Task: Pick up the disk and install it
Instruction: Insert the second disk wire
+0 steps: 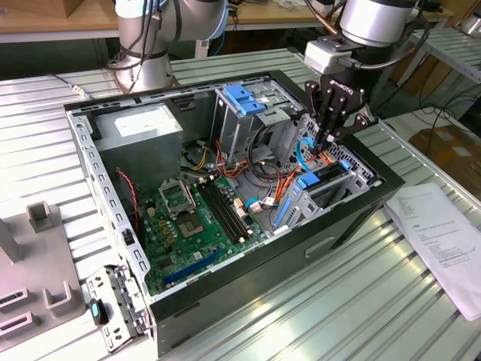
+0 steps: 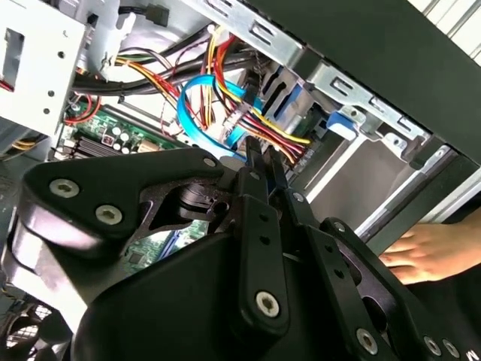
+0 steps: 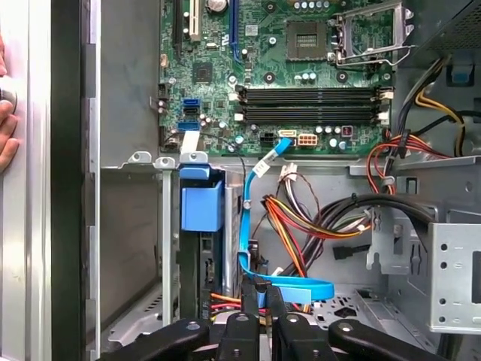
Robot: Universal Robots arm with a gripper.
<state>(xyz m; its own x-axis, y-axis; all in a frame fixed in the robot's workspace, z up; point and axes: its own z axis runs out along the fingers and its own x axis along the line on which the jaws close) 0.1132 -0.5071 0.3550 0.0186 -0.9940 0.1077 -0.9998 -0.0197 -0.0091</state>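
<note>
A: Where is the claw [image 1: 328,141]?

B: Down inside the open computer case [image 1: 248,256], at the end toward the exterior view's right, among the orange and yellow cables [image 3: 301,222]. Its two fingers [image 3: 255,297] stand close together, nearly touching, around a connector at the end of the blue data cable [image 3: 252,203].

A: And the disk [image 1: 325,177]?

B: Already seated on edge in the drive bay by the case wall, just below the claw, with its blue rails [image 3: 201,207] showing.

A: What else can be counted?

B: One motherboard [image 1: 192,218] carrying four memory slots [image 3: 312,105], one grey power supply [image 1: 139,128], one sheet of paper [image 1: 443,241] on the worktop [image 1: 376,301], and one hand [image 2: 428,252] resting outside the case.
</note>
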